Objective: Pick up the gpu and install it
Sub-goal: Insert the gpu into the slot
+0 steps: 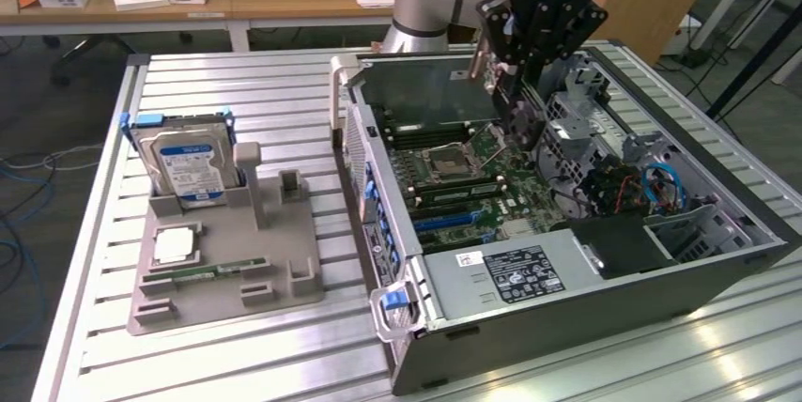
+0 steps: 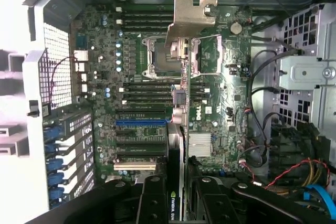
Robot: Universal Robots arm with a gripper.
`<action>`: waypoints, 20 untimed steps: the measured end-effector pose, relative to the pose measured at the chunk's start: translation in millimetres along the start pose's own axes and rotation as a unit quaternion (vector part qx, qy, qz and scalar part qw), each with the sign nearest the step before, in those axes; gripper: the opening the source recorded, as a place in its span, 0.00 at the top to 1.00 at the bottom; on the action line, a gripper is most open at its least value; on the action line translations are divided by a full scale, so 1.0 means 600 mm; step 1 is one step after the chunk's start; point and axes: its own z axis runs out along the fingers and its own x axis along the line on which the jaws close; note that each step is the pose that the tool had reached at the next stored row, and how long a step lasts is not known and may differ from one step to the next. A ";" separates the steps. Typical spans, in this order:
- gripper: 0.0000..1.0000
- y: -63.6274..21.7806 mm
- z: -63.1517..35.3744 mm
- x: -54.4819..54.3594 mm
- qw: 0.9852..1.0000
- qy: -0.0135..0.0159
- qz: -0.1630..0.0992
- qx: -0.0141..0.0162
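Claw point(image 1: 524, 71) point(image 2: 178, 205): clamped on the gpu, one black finger point(image 2: 152, 200) on each side of the card.
Gpu point(image 1: 516, 122) point(image 2: 180, 121): held on edge, clear of the board, hanging inside the open PC case point(image 1: 564, 327) above the motherboard point(image 1: 483, 191) point(image 2: 131, 103).
Bracket point(image 2: 190, 22): pale metal, at the card's far end from the claw; in wrist view it overlaps the CPU socket point(image 2: 157, 59).
Label: green NVIDIA mark on the card right betw. the fingers, wrist view.
Slots: blue slot point(image 2: 140, 121) and black ones beside it sit just off the card's edge, nothing seated in them.
Case: lies on its side on the slatted worktop point(image 1: 251, 355), side panel off, PSU point(image 1: 514, 272) at the near end.
Holder point(image 1: 225, 275): grey fixture, ext. view's left, well apart from the case.
Hard drive point(image 1: 188, 165): upright in the holder's back slot.
RAM stick point(image 1: 207, 273): flat in the holder, near a CPU chip point(image 1: 173, 245).
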 end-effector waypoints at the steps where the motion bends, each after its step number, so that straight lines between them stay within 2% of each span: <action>1: 0.74 0.000 0.000 0.000 1.000 0.000 -0.006 0.000; 4: 0.74 0.000 0.000 0.000 1.000 -0.001 -0.023 0.000; 20: 0.74 -0.002 0.000 0.001 0.998 -0.003 -0.063 -0.001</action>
